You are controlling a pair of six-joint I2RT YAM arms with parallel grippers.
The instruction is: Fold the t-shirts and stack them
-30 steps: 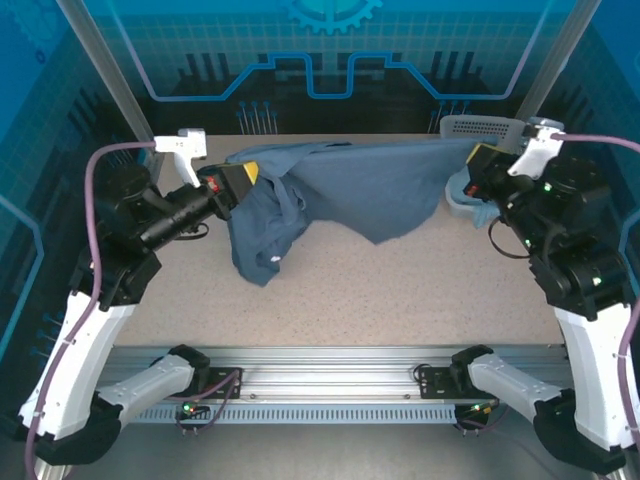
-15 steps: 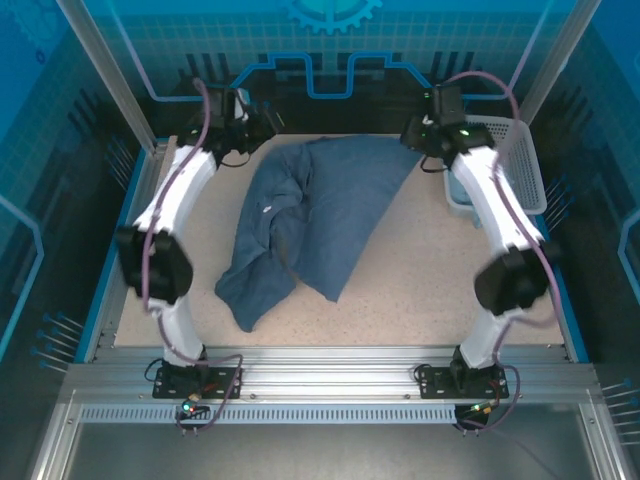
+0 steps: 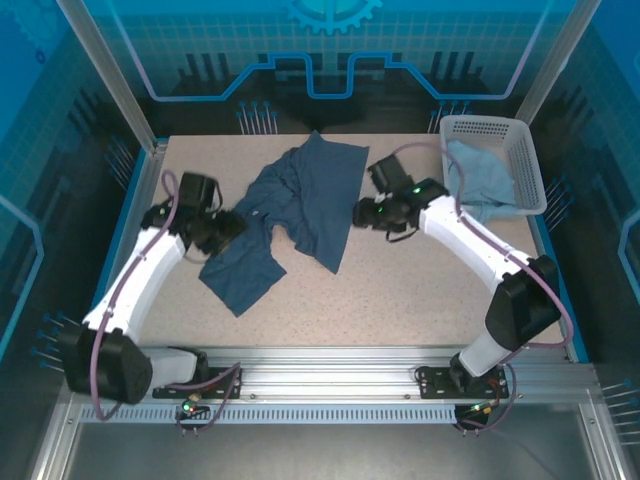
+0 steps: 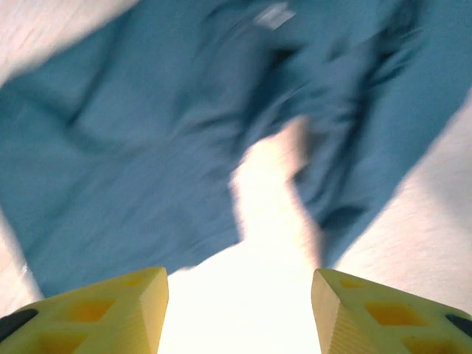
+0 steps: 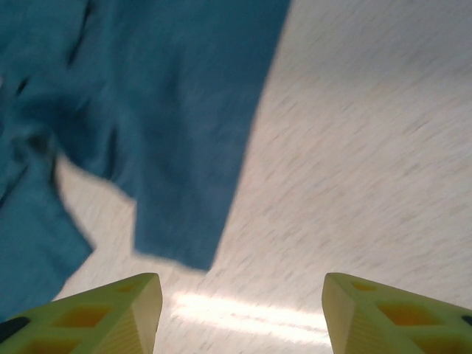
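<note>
The dark shirt (image 3: 300,200) lies bunched mid-table. The pale shirt (image 3: 478,180) sits in the far-right corner basket (image 3: 485,122). The left gripper (image 3: 222,230) and right gripper (image 3: 364,212) are spread, holding nothing. Flattening seems next: pinch its corners, pull it flat.

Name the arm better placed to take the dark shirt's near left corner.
Left. The open left gripper sits at the left edge of the dark shirt, just beyond that corner; the right gripper is across the cloth.
</note>
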